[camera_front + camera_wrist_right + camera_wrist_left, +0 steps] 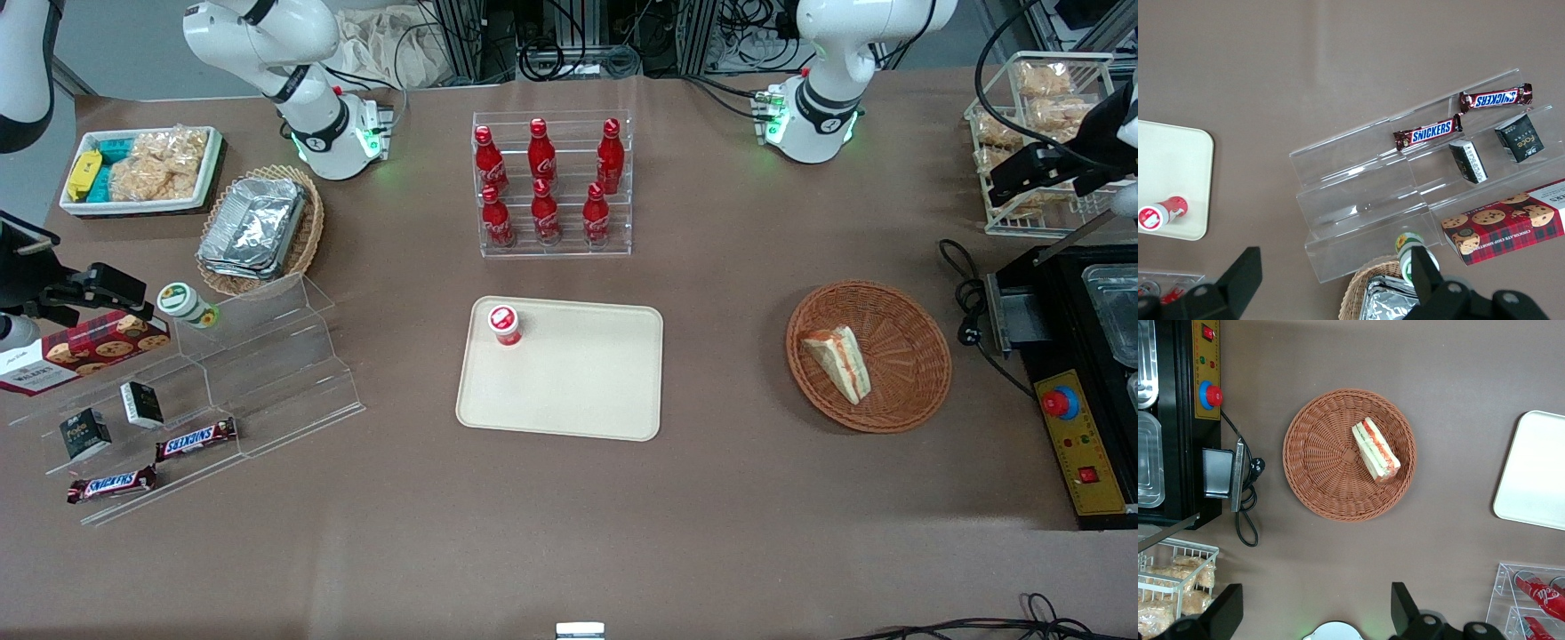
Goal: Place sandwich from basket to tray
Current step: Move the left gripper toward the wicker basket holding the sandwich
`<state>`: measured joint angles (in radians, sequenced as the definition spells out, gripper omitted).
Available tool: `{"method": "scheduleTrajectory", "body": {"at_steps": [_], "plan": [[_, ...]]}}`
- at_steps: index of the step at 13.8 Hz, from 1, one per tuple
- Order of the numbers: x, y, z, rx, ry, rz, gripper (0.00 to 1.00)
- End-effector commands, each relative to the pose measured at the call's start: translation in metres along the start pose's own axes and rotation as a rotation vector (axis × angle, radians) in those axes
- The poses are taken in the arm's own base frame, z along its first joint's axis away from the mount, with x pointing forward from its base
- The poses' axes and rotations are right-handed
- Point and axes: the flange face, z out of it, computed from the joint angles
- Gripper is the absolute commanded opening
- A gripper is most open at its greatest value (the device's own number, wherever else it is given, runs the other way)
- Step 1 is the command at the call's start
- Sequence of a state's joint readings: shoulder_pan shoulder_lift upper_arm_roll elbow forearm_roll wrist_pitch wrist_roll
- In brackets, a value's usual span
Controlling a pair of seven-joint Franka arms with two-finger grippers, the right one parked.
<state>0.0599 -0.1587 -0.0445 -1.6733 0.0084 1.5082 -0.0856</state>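
Sandwich point(837, 362): we log it in the basket point(907, 311), toward the tray point(569, 391) side of centre, long axis running 11 to 5 o'clock in the front view. Our gripper point(1315, 613) hangs high, wide open and empty, sandwich roughly at its 12 o'clock. Legible nearby: "SNICKERS" bars point(196, 438); Coca-Cola script on red bottles point(544, 178).

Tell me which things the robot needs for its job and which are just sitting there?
Needed: sandwich, lying in the basket; tray; the hand, open, high above the table by the wire rack.

Just sitting: red cup on the tray, cola bottles, Snickers bars, cookie box, foil containers.
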Motion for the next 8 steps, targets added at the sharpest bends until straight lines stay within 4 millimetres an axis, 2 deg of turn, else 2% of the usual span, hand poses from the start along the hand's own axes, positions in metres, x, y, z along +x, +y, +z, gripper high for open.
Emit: {"method": "scheduleTrajectory", "body": {"at_steps": [1,3,8], "plan": [[-0.006,-0.004,-0.001,-0.024,-0.005,0.01,1.0],[-0.002,-0.003,0.004,-0.019,-0.01,0.018,1.0],[0.032,0.004,0.042,-0.032,-0.033,0.007,1.0]]}}
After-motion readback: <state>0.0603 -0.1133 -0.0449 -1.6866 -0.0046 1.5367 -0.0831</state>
